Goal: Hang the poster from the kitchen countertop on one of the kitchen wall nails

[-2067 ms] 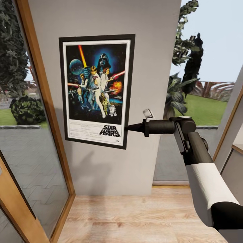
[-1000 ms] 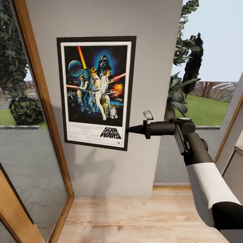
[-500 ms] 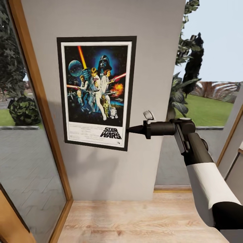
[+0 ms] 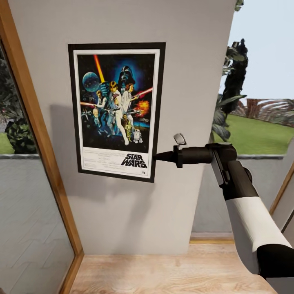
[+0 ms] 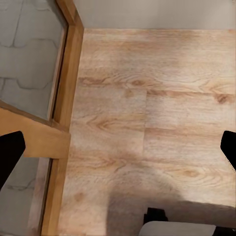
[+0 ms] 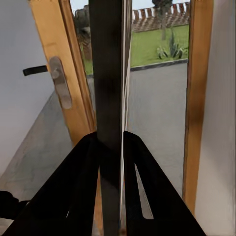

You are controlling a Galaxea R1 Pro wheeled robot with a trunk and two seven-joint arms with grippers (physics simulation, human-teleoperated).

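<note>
Pinching the poster [image 4: 117, 110] lower right edge: right gripper [image 4: 156, 156]; wall [image 4: 188, 81] behind

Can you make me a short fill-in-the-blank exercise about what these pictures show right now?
1. The right end effector grips the poster by its ____ edge.
2. The poster is held against a pale ____ wall.
3. The floor is made of ____.
4. The left end effector is ____.

Missing words: right; grey; wood; open
</note>
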